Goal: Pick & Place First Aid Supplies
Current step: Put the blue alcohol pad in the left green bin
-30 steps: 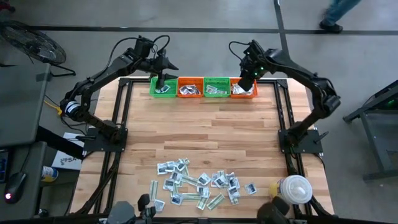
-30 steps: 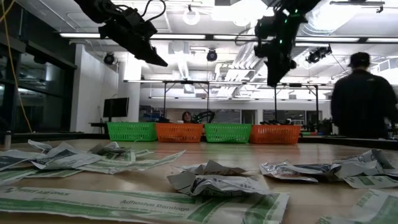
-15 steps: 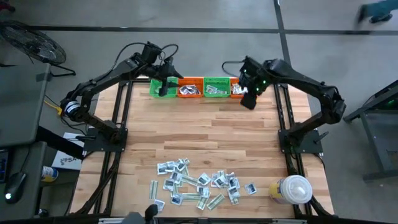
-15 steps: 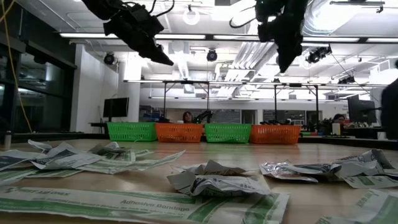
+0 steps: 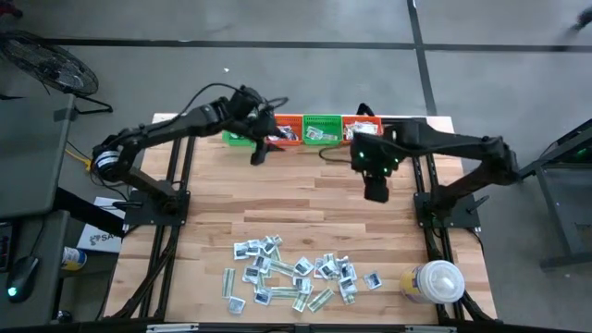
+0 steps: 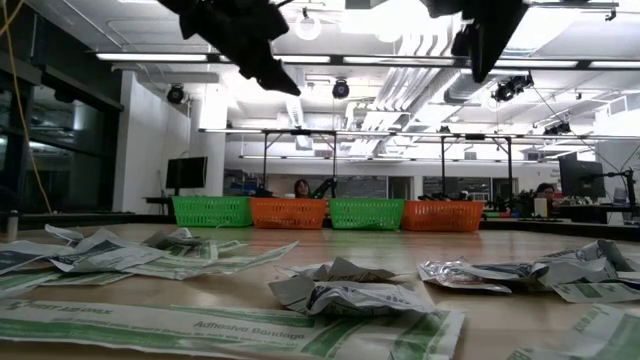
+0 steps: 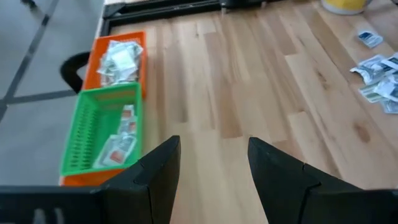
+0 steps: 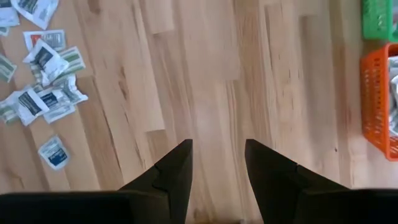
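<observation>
Wooden table, packets scattered at near edge, baskets along far edge, both arms over bare middle, white container at corner

In the low view, one long narrow packet lying flat at the near edge of the surface carries green print. The words "Adhesive Bandage" can be read along it, running toward the right. Further left on the same strip a second line of green lettering begins with what looks like "First Aid", but the rest is too blurred to make out. The crumpled white packets beside it show dark marks that cannot be read. In the high view and both wrist views no lettering is legible.
</observation>
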{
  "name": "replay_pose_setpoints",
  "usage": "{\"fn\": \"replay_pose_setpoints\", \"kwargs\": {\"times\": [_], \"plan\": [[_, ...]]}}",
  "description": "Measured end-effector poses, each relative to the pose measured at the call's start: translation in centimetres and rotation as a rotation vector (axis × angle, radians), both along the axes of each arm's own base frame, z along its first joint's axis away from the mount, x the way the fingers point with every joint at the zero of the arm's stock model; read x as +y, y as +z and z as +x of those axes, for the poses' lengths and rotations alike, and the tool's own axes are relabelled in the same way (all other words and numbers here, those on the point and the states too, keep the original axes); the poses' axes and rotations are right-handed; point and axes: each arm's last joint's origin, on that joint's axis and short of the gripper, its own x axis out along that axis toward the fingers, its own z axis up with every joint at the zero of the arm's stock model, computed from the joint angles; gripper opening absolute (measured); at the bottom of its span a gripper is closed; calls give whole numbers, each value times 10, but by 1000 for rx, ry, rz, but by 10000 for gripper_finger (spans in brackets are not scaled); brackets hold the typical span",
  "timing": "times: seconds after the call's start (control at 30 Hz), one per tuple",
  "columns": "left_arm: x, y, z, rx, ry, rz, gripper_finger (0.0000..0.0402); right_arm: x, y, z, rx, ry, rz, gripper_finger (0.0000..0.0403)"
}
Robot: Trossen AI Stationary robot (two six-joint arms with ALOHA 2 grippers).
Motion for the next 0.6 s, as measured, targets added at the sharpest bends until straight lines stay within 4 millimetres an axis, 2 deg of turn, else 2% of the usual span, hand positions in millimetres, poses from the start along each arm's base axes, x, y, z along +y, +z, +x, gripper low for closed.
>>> {"fn": "replay_pose_setpoints", "kwargs": {"times": [0.1,0.17,0.43,0.6], "plan": [[-22,0,11,18,4,-10,186,20,3,-5,-34,30,-37,140],[-39,0,18,23,5,-10,186,34,-3,-13,-53,42,-34,140],[-107,4,39,-8,35,-10,186,84,-50,-55,-136,34,72,140],[-145,7,43,-38,96,-2,186,112,-82,-70,-136,65,167,139]]}}
